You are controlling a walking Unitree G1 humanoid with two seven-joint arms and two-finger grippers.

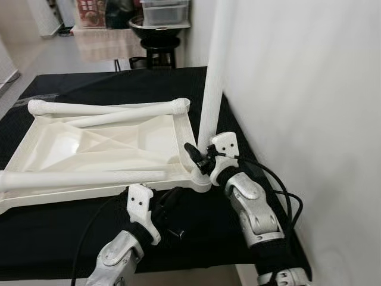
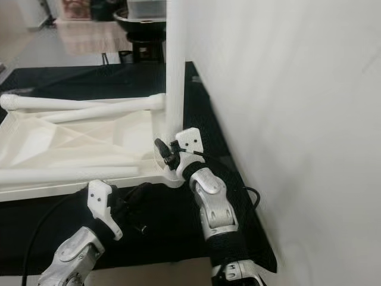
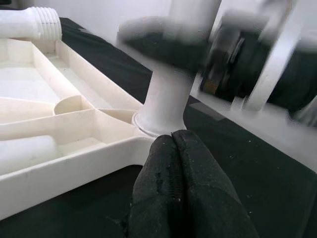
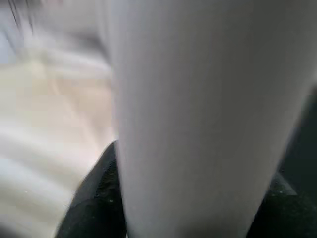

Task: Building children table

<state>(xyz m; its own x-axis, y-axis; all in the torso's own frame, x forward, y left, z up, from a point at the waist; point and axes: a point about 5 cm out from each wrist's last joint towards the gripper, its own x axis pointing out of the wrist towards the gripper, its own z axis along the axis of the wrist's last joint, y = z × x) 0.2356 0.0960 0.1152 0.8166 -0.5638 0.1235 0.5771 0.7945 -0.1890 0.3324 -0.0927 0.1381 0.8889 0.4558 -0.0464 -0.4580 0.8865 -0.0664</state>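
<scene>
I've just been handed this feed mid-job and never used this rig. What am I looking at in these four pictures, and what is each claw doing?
The two wide pictures come from the humanoid robot's head, looking down. An upturned white table top lies on a black cloth, with loose legs resting across it. One leg stands upright in the near corner socket. The right claw grips that upright leg low down; its wrist camera sees the leg close up. The left claw, fingers together and empty, rests near the table top's front edge, facing the socket.
</scene>
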